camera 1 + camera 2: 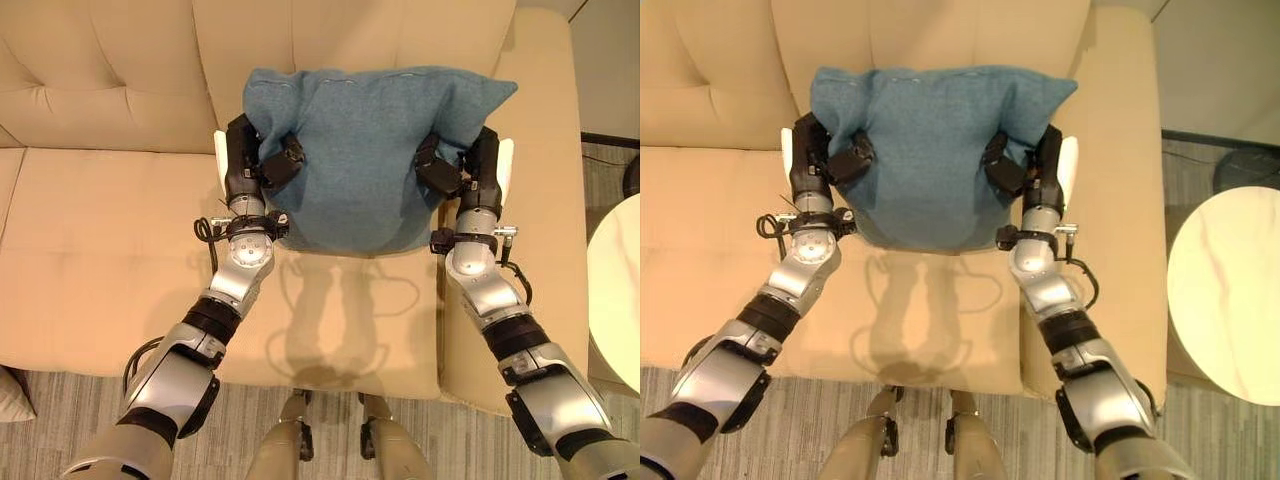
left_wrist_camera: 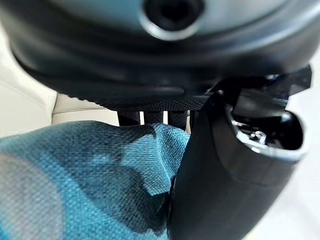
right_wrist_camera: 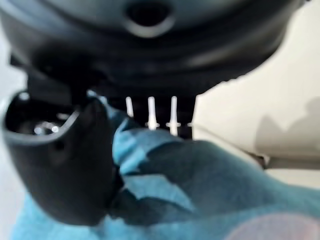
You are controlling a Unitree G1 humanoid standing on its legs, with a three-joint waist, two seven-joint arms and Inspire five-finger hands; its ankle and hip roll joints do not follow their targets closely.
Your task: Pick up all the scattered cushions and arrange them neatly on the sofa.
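Striped rug [image 1: 90, 410] lies nearest, then the beige sofa [image 1: 110, 270], with a round pale table [image 1: 1230, 290] at the right. Over the seat, the left hand [image 1: 262, 165] and right hand [image 1: 452, 168] each pinch a side of the blue cushion [image 1: 365, 150], thumb in front and fingers behind, holding it against the backrest. This looks like the placing step; next calls for settling it upright, then letting go. No writing can be read.

Plain teal-blue cushion [image 1: 360, 160], cream sofa [image 1: 100, 230], seemingly grey striped rug [image 1: 60, 420]
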